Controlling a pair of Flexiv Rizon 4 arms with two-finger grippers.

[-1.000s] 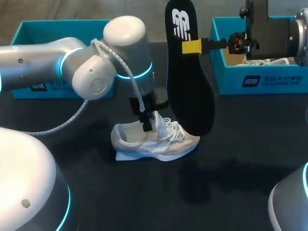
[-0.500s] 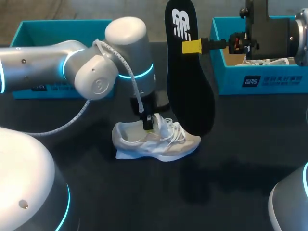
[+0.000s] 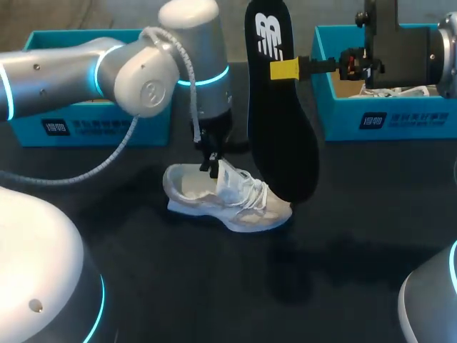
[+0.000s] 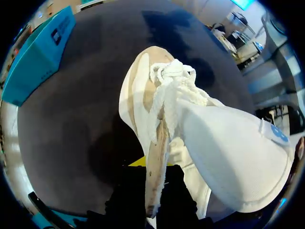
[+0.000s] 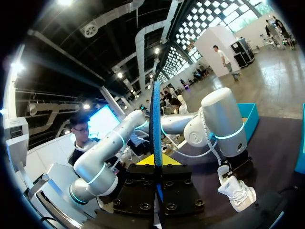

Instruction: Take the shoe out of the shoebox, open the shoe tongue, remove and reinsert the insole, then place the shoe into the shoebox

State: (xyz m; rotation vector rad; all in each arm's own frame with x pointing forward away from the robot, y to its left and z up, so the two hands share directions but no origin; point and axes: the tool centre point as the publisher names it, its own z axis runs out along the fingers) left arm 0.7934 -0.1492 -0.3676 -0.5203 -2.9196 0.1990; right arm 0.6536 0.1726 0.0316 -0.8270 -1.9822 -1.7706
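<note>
A teal shoebox [image 3: 93, 118] stands behind and left of the white shoe [image 3: 228, 201], which lies on the black table [image 3: 214, 286] with its toe pointing right. The left gripper [image 3: 213, 163] sits at the shoe's opening, fingers clamped on the upper's edge beside the tongue [image 4: 238, 152]. Above the shoe's toe the black insole [image 3: 280, 128] hangs upright, pinched by the right gripper [image 3: 285, 69]. A second shoebox [image 3: 385, 118] sits behind and right of the shoe
</note>
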